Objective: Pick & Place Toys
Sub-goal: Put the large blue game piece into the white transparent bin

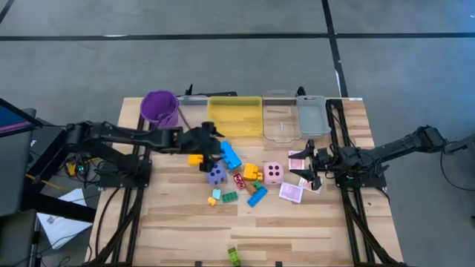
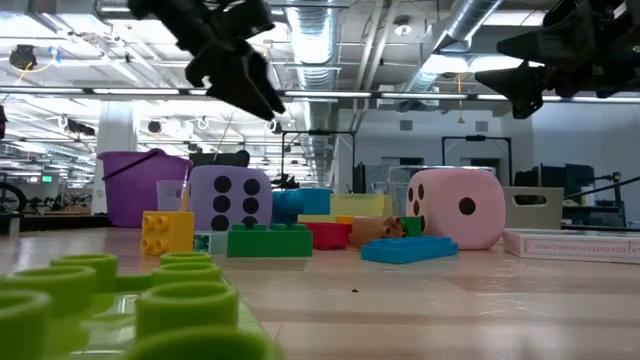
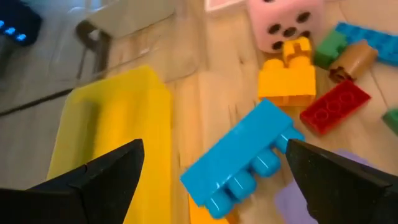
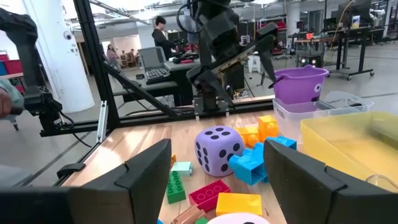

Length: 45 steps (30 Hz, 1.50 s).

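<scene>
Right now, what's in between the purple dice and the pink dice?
In the high view, a yellow block and a small red block lie between the purple die and the pink die.

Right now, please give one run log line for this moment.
left tool: open, above blue block | right tool: open, empty, over pink cards | yellow tray: no toys seen

arms: two, dark, near-black, built of slender jointed links
bases: each arm sits on a black frame of thin struts at a side edge of the table
cables: black leads run along the links
left hand point(image 1: 210, 141): black, two flat tapering fingers point(image 3: 106, 177) with matte faces
right hand point(image 1: 312, 165): black, two broad wedge-shaped fingers point(image 4: 146, 168)
</scene>
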### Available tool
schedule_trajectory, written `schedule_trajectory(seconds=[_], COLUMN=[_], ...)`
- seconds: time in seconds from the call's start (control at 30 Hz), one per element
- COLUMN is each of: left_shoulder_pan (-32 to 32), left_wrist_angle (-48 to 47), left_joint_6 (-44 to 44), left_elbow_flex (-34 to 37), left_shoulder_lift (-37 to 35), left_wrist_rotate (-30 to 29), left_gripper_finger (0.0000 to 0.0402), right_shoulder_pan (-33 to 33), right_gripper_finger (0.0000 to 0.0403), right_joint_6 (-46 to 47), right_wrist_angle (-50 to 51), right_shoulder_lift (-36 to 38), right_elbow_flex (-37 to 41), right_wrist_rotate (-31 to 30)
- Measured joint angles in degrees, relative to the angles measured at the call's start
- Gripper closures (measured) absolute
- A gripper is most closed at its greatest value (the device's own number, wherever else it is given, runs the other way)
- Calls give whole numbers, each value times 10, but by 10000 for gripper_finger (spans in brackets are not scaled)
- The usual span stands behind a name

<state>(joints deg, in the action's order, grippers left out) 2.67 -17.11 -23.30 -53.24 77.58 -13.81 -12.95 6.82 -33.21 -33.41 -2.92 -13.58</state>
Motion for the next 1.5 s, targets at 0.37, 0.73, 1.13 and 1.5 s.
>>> schedule_trajectory(seconds=[0.37, 0.73, 1.13, 1.5], left_shoulder_pan=[6, 30, 30, 30], left_wrist_angle=[-121, -150, -150, -154], left_joint_6=[-134, -181, -185, -185], left_elbow_flex=[-121, -172, -173, -171], left_shoulder_lift=[159, 209, 211, 220], left_wrist_rotate=[7, 55, 92, 96], left_gripper_finger=[18, 18, 18, 18], right_shoulder_pan=[0, 0, 0, 0], right_gripper_finger=[154, 154, 154, 154], right_joint_6=[-8, -8, -14, -14], right_wrist_angle=[4, 6, 6, 6], right_shoulder_lift=[0, 0, 0, 0], right_elbow_flex=[0, 0, 0, 0], right_wrist_rotate=[0, 0, 0, 0])
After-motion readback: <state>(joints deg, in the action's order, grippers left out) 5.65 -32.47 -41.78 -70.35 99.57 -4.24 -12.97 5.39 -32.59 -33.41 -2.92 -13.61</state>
